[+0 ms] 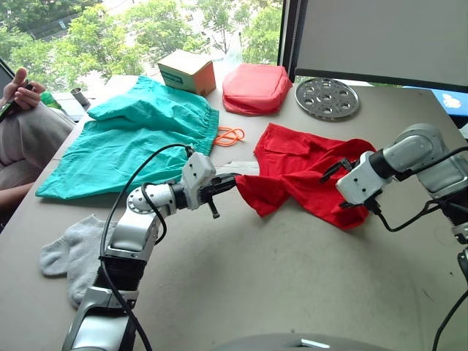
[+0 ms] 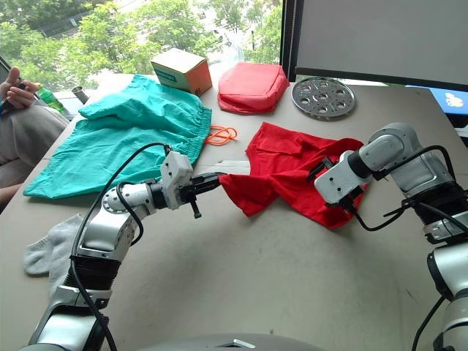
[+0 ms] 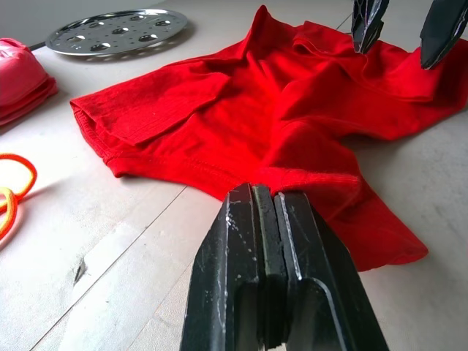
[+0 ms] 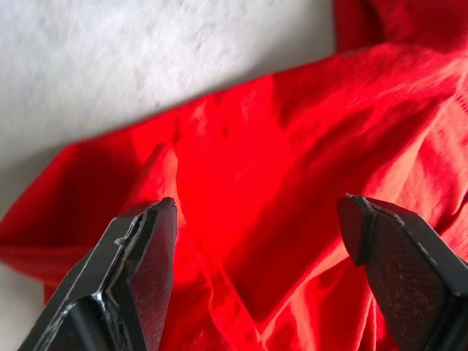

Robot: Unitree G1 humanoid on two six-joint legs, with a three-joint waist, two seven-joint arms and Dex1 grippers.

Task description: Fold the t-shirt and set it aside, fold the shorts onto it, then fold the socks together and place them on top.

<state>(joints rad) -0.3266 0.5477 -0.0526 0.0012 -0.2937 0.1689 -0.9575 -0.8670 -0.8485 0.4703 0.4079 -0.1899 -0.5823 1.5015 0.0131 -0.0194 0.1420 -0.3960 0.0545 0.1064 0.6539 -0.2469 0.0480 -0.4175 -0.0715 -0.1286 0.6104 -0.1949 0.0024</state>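
The red t-shirt [image 1: 303,172] lies rumpled in the middle of the table, partly folded over itself. My left gripper [image 1: 232,180] is shut on its near-left hem, and the left wrist view shows the fingertips [image 3: 252,197] pressed together at that hem. My right gripper [image 1: 336,170] hovers open over the shirt's right side, fingers [image 4: 146,256] spread above the red cloth. The teal shorts [image 1: 139,139] lie spread out at the far left with their orange drawstring [image 1: 229,136] beside them. The grey socks [image 1: 73,252] rest near the table's left front.
At the back stand a cardboard box [image 1: 187,71], a salmon-red zipped pouch [image 1: 254,88] and a round perforated metal plate [image 1: 327,97]. A seated person [image 1: 25,124] is at the table's left edge. Bare tabletop [image 1: 292,278] stretches in front of the shirt.
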